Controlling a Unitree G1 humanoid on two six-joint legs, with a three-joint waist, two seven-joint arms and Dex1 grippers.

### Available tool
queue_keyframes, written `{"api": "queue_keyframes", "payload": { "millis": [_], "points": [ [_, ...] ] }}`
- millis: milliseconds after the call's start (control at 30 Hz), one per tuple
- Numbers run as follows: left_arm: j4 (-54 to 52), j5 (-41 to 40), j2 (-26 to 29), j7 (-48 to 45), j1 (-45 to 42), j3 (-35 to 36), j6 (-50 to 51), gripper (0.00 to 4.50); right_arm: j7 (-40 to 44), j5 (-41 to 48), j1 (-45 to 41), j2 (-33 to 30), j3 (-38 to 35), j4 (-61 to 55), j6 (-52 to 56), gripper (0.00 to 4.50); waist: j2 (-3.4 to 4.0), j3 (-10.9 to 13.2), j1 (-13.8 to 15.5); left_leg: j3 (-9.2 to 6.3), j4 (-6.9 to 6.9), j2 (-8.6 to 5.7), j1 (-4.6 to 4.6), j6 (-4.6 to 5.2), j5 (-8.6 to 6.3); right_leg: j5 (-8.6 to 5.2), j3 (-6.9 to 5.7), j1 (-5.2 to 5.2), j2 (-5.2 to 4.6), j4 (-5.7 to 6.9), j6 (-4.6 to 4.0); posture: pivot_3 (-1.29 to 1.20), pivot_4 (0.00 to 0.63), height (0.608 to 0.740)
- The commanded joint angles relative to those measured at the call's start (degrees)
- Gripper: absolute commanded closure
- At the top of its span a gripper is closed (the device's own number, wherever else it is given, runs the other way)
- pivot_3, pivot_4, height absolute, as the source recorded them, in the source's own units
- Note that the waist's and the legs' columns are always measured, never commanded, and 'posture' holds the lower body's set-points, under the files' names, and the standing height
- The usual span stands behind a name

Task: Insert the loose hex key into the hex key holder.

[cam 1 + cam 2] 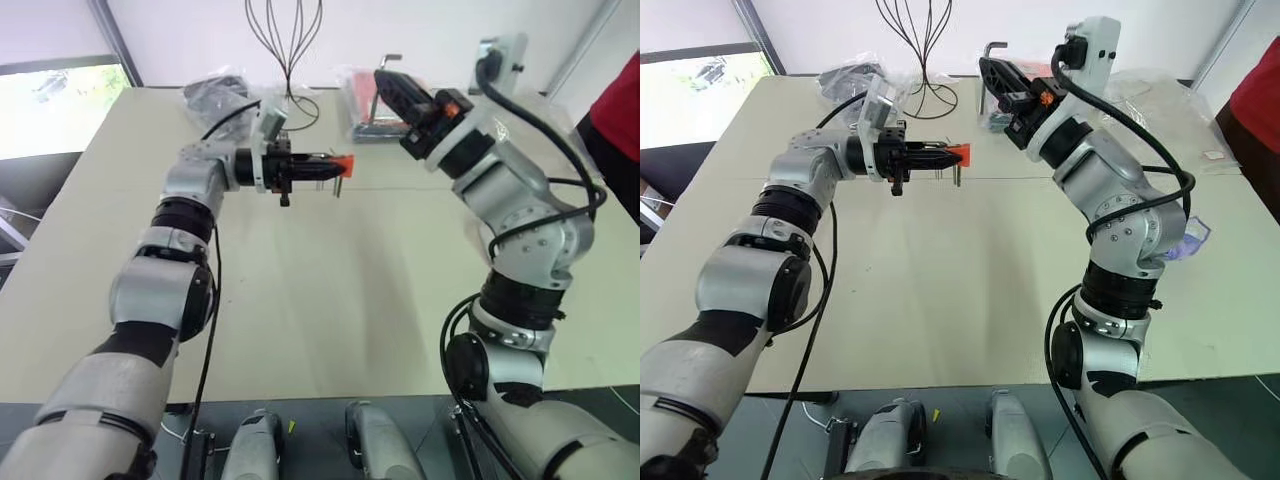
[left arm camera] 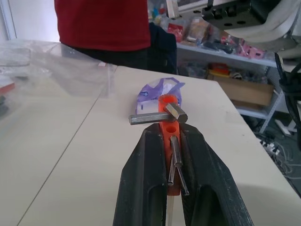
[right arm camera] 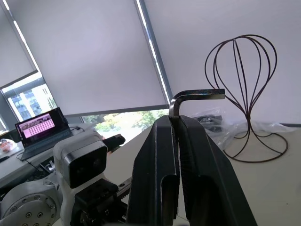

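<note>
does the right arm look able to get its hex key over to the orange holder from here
Probably yes. The right claw grips the hex key in the air, the left claw holds the orange holder up above the table, and only open air lies between them.

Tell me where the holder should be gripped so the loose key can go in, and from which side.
Grip the hex key holder across its two flat long sides near its rear end, as the left gripper does now, coming from behind along its length. That leaves the front holes and the side where keys stick out open. The right gripper holds the loose hex key by its long leg.
</note>
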Motion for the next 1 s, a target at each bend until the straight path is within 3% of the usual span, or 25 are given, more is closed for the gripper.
{"api": "queue_keyframes", "payload": {
  "millis": [33,1000],
  "points": [
    [-0.25,-0.1,-0.05,-0.92,-3.24,1.99,-1.49,4.5,-0.26,2.38,0.11,0.0,1.19,-3.21,-1.76,4.4,0.0,0.0,-0.13,-0.01,0.08,0.0,0.0,0.0,0.0,0.0,0.0,0.0,0.0,0.13,0.0,0.0,0.15,0.739],
    [-3.88,-0.97,-0.45,-2.0,-3.03,4.03,-0.29,4.5,-2.08,4.57,4.43,-2.52,4.76,-2.13,-5.42,4.4,0.0,0.0,-0.05,-0.07,0.38,-0.01,0.05,-0.02,0.02,0.01,0.03,0.0,0.0,0.56,-0.01,0.0,0.15,0.739]
  ]
}}
